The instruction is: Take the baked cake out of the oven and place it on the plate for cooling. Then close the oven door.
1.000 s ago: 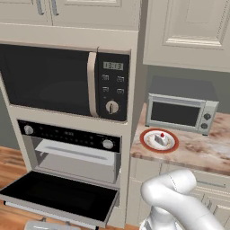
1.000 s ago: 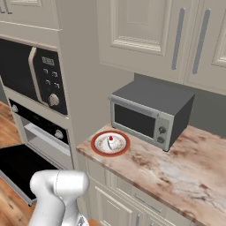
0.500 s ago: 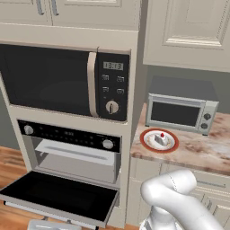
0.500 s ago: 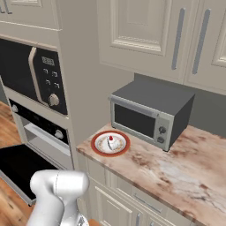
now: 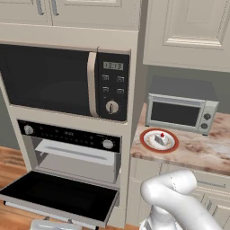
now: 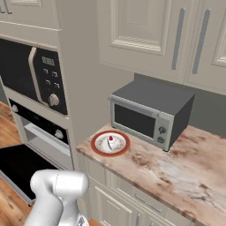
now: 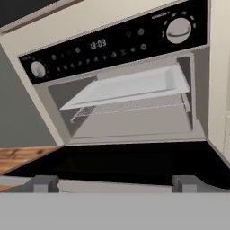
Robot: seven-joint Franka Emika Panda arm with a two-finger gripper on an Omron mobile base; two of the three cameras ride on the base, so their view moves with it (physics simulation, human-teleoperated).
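Cake (image 5: 159, 139) unmoved on plate (image 5: 146, 140), oven door (image 5: 58, 194) still down, hand (image 7: 115, 183) spread wide

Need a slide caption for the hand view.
Oven open, its door dropped flat, grey tray bare on the rack, open end effector low at the door's edge.

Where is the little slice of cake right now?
The baked cake sits on the plate on the counter, just in front of the small silver toaster oven and right of the open oven.
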